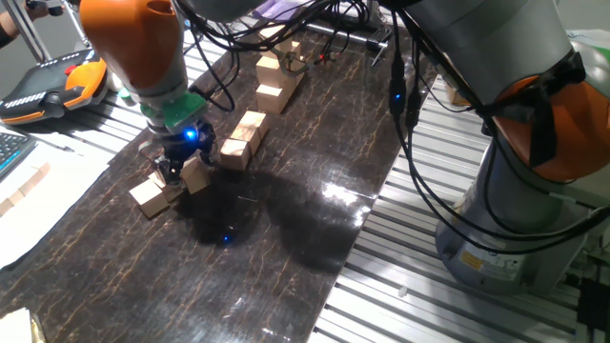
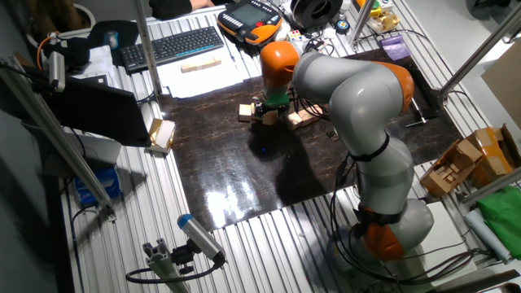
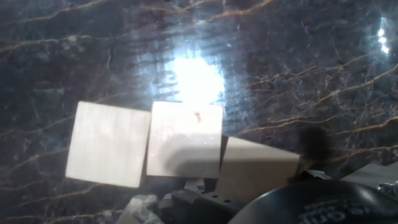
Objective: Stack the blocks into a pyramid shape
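Hand view: three tan blocks lie in a row on the dark marbled mat, right under the gripper

Two blocks (image 3: 109, 144) (image 3: 185, 140) lie flat and touching side to side, and a third block (image 3: 258, 168) sits tilted against the right one, partly behind the gripper (image 3: 205, 190); in one fixed view the gripper (image 1: 176, 171) is low over this group near the mat's (image 1: 286, 238) left edge, one finger against a tilted block (image 1: 197, 174) with another block (image 1: 148, 196) just beside it, but whether the fingers pinch it I cannot tell, and more blocks (image 1: 243, 138) lie toward the back, some already forming a pyramid
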Controlling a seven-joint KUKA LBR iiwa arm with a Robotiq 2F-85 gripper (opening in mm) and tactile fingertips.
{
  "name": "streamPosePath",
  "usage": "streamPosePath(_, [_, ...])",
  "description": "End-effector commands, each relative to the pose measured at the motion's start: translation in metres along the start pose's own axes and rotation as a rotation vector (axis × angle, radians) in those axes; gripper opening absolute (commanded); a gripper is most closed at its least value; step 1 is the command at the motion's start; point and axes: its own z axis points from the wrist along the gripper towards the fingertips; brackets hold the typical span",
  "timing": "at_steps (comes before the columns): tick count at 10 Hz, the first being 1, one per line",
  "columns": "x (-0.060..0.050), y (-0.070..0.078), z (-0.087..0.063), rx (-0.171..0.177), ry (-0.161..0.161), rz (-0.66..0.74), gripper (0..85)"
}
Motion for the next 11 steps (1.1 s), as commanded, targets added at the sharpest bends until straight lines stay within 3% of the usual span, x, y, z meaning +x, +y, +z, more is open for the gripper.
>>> streamPosePath(1, [0.0, 0.0, 0.0, 0.002, -0.002, -0.003, 73.0])
streamPosePath(2, [0.0, 0.0, 0.0, 0.0, -0.002, -0.006, 68.7])
streamPosePath(4, [0.0, 0.0, 0.001, -0.004, -0.001, -0.012, 49.3])
streamPosePath(5, [0.0, 0.0, 0.0, -0.01, 0.0, -0.004, 46.7])
streamPosePath(8, [0.001, -0.005, -0.021, -0.006, 0.03, -0.012, 47.0])
streamPosePath(10, [-0.002, -0.022, -0.045, -0.001, 0.065, -0.092, 47.3])
streamPosePath(11, [-0.007, -0.038, -0.058, -0.007, 0.076, -0.133, 47.0])
